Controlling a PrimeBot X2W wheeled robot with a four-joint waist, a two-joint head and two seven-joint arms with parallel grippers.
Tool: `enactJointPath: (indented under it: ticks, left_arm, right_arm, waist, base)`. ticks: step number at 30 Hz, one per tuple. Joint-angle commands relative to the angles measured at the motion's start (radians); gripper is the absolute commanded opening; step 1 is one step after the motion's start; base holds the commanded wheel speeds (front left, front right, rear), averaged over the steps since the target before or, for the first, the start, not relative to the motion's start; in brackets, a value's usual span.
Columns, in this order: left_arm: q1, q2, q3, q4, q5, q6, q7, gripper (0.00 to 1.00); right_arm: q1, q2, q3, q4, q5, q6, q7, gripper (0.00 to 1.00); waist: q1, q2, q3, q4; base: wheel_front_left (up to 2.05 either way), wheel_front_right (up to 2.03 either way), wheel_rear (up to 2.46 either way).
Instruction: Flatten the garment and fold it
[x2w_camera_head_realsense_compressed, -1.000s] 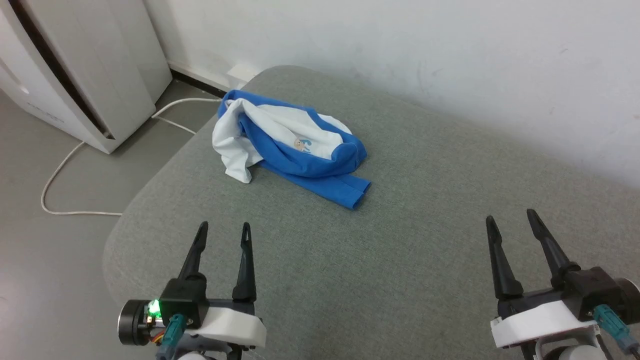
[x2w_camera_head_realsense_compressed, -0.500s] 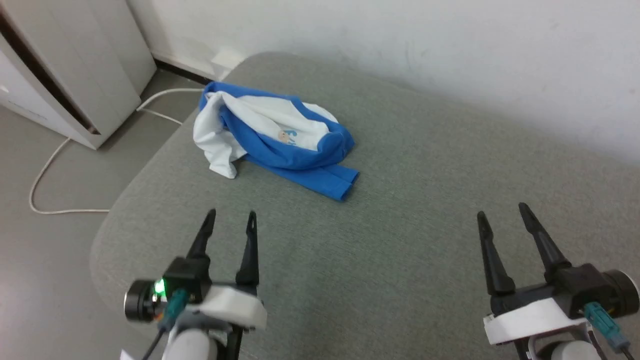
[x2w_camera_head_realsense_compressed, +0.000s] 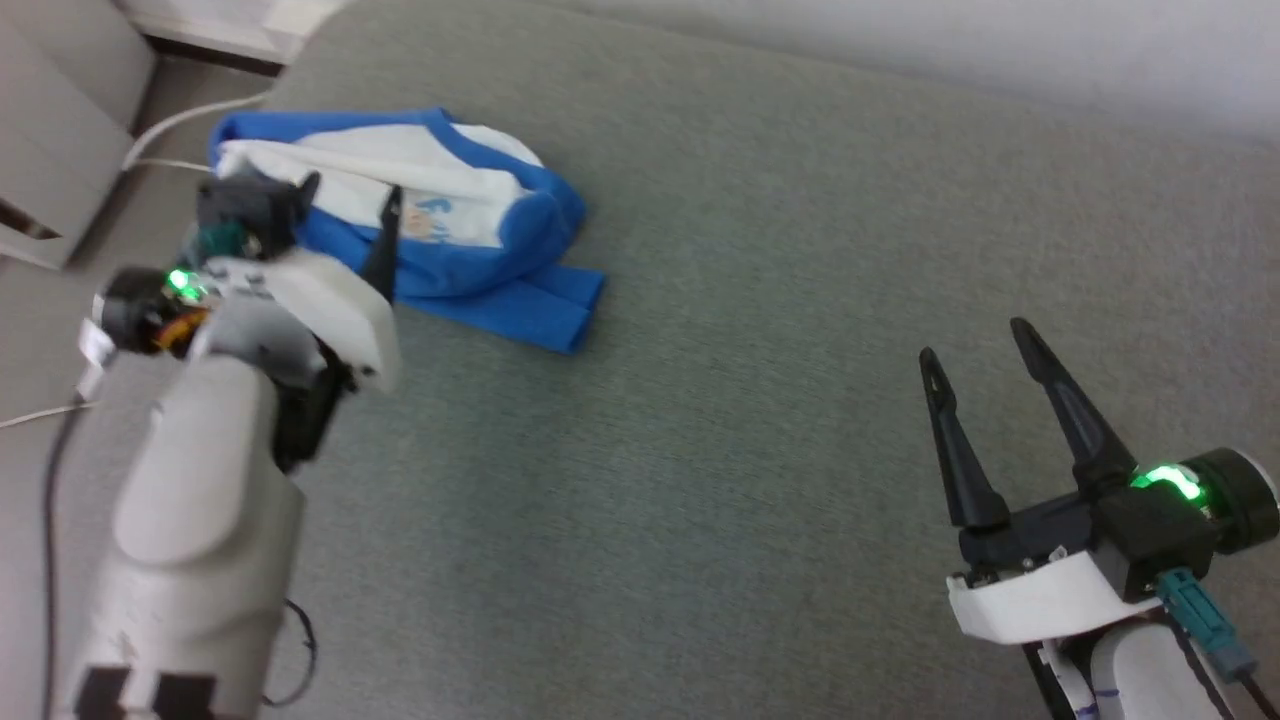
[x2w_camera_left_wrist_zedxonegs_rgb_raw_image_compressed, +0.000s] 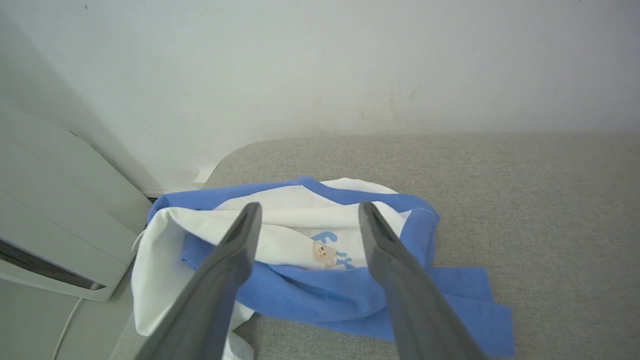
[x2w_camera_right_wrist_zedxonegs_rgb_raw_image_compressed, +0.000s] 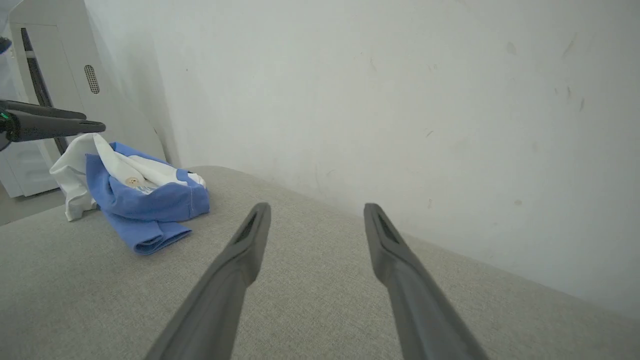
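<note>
Lying crumpled in the upper left of the head view, a white and blue T-shirt (x2w_camera_head_realsense_compressed: 450, 215) rests near the rounded corner of a grey padded surface (x2w_camera_head_realsense_compressed: 700, 450). One blue sleeve sticks out flat toward the frame's centre. The left gripper (x2w_camera_head_realsense_compressed: 352, 187) hovers over the white part, fingers spread and empty. The right gripper (x2w_camera_head_realsense_compressed: 973, 338), at lower right, is likewise spread and empty, well apart from the T-shirt.
</note>
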Motion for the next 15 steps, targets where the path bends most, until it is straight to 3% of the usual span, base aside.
enactJointPath:
  ticks: [1, 8, 15]
  left_arm:
    - [-0.044, 0.02, 0.004, 0.03, -0.017, -0.014, 0.046, 1.0]
    - [-0.21, 0.15, -0.025, 0.174, -0.125, -0.039, 0.304, 1.0]
    - [-0.261, 0.264, -0.131, 0.219, -0.347, -0.04, 0.498, 1.0]
  right_arm:
    - [-0.02, -0.005, 0.002, -0.012, -0.004, -0.002, -0.005, 1.0]
    - [-0.053, -0.004, 0.018, -0.027, 0.003, -0.002, -0.005, 1.0]
    - [-0.076, 0.0, 0.024, -0.027, 0.008, -0.002, -0.005, 1.0]
  waist:
    - [-0.0003, 0.0002, 0.124, -0.123]
    - [-0.0003, 0.0002, 0.199, -0.203]
    - [-0.0003, 0.0002, 0.251, -0.252]
  base:
    - [0.0, 0.0, 0.0]
    - [0.0, 0.0, 0.0]
    - [0.0, 0.0, 0.0]
